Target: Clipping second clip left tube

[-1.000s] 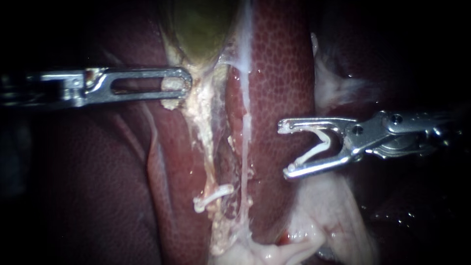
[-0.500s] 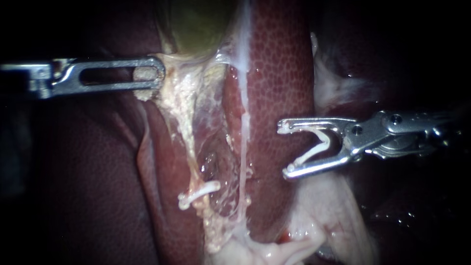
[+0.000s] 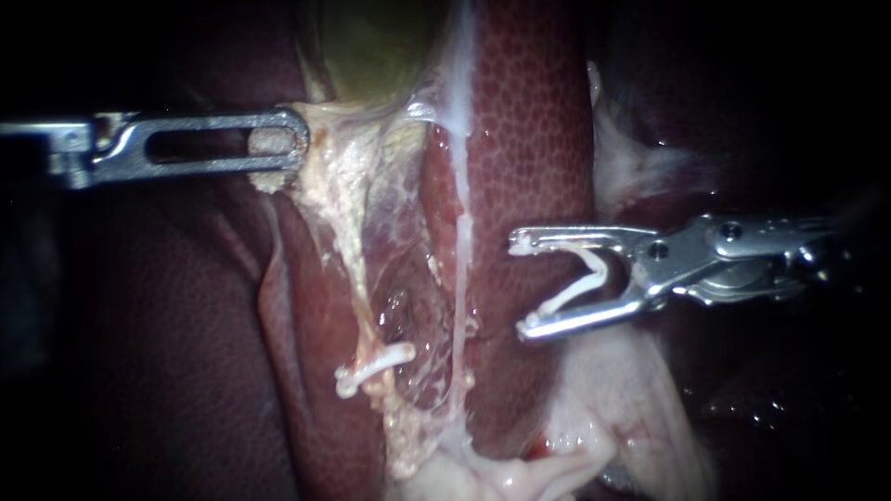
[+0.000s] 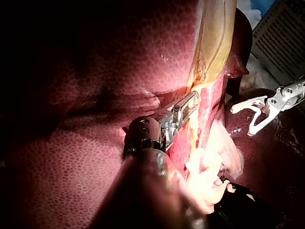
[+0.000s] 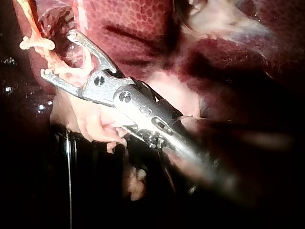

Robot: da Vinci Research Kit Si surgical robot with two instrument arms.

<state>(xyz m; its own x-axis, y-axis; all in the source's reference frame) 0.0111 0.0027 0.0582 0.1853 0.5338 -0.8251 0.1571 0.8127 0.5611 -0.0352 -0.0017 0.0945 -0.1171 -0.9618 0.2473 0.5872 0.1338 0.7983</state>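
Left tube is seen crosswise ahead of right instrument gripping unclosed clip, well apart; left instrument clamped on pale tissue

Darkness surrounds the lit field, with a pale slatted panel beyond it.

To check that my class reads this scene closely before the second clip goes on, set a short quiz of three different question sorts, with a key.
1. True or false: the loose clip held in the right instrument already touches the left tube.
2. The left instrument grips: A) the liver; B) pale tissue at the gallbladder's end; C) a clip.
3. Fill in: the left tube carries ___ fastened clip.
Key: 1 false; 2 B; 3 one.
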